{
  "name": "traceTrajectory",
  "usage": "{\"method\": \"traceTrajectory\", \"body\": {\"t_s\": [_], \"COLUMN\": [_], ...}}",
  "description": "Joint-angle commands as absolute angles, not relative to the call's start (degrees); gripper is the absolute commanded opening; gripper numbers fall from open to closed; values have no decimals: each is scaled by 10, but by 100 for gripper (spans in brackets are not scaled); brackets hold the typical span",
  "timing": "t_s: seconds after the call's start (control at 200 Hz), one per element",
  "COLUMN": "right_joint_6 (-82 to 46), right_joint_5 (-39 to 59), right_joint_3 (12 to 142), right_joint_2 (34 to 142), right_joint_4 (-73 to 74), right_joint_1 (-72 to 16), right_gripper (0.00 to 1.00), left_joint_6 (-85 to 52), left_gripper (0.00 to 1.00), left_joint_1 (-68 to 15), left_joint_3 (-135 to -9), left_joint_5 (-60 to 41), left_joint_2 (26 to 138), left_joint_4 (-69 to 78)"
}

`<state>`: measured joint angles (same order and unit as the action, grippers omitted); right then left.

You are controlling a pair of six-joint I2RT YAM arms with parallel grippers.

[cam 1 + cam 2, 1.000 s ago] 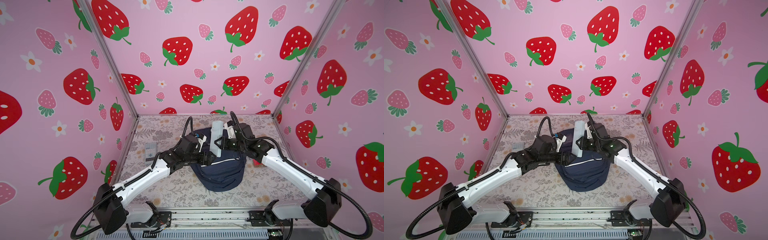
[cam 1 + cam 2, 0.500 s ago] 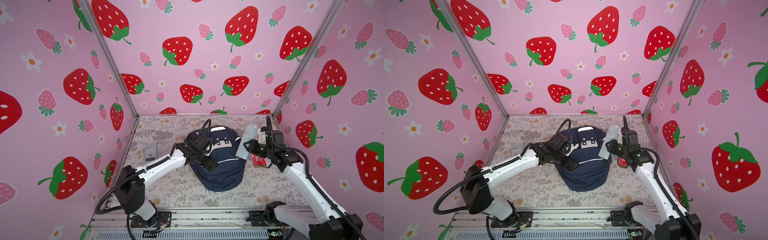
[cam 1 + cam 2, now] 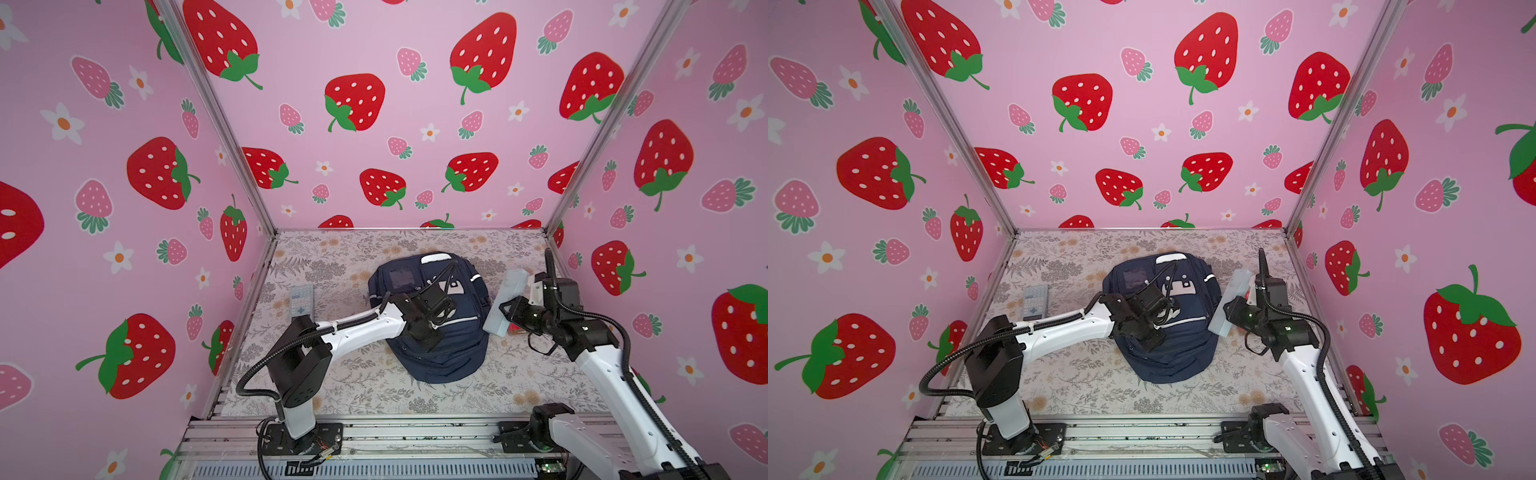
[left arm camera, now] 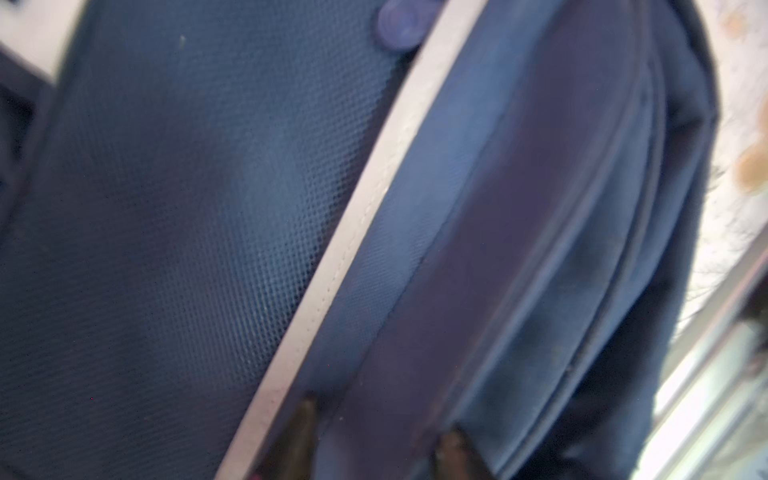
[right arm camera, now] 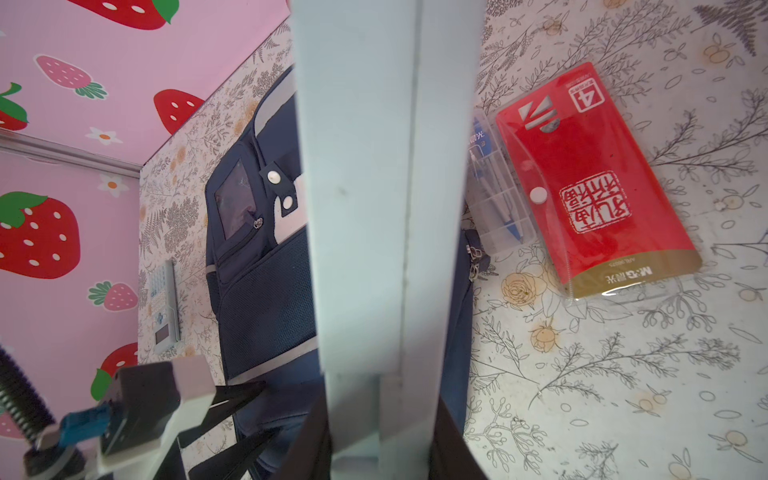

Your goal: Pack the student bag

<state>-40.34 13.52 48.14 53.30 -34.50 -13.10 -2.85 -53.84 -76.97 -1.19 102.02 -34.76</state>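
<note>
- Pink walls printed with strawberries on three sides, with a grey floral-patterned surface (image 3: 361, 374) below.
- Large navy-blue fabric student bag (image 3: 440, 361) lying flat at mid-surface, closer to the far edge than to the near one.
- Bag's long axis runs far to near, with the white top patch (image 3: 434, 258) toward the far edge and the base toward the near edge. No open mouth to be seen in both top views.
- Left hand (image 4: 378, 432) down on the bag's front panel, fingertips (image 4: 301, 415) touching the fabric just beside a thin silver reflective stripe (image 4: 353, 232).
- A ridge of navy fabric sits between the tips. Cannot tell whether it is pinched or only pressed, nor how far the tips have come together.
- Right hand (image 3: 503, 311) clamped on one end of a long pale blue-grey rectangular case (image 3: 509, 286), held clear of the surface just beside the bag's right flank. Touching the bag or a little apart: cannot tell.
- Deciding relation: the case's long axis lies roughly along the bag's, leaning somewhat, and the bag lies from the right hand toward the surface's middle.
- Left hand is the nearer one, already on the bag. Right hand probably needs only a short sideways carry.
- Judged next: an opening has to be made first, most likely by the left hand, and then the case fed in end-first.
- Elsewhere: a grey slim calculator (image 3: 301, 300) near the left edge. A flat red plastic pouch with a gold end (image 5: 582, 178) and a clear plastic case of drawing tools (image 5: 496, 195) lie side by side near the right edge.
</note>
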Motion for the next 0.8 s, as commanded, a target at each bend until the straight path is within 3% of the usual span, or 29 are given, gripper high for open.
{"method": "traceTrajectory", "body": {"t_s": [0.0, 0.1, 0.25, 0.45, 0.63, 0.795], "right_joint_6": [-405, -398, -389, -389, -467, -549], "right_joint_5": [146, 145, 148, 202, 308, 334], "right_joint_3": [481, 489, 501, 474, 397, 345], "right_joint_2": [526, 526, 507, 489, 479, 506], "right_joint_4": [-344, -352, -373, -351, -223, -89], "right_joint_1": [-128, -128, -128, -128, -134, -180], "right_gripper": [22, 22, 22, 22, 23, 23], "left_joint_6": [-30, -42, -87, -146, -172, -186], "left_gripper": [22, 0, 0, 0, 0, 0], "left_joint_1": [-539, -533, -500, -444, -433, -425], "left_joint_3": [-777, -759, -752, -714, -672, -633], "left_joint_5": [61, 64, 19, -148, -196, -204], "left_joint_2": [998, 972, 932, 870, 854, 832], "left_joint_4": [-317, -293, -274, -180, -117, -64]}}
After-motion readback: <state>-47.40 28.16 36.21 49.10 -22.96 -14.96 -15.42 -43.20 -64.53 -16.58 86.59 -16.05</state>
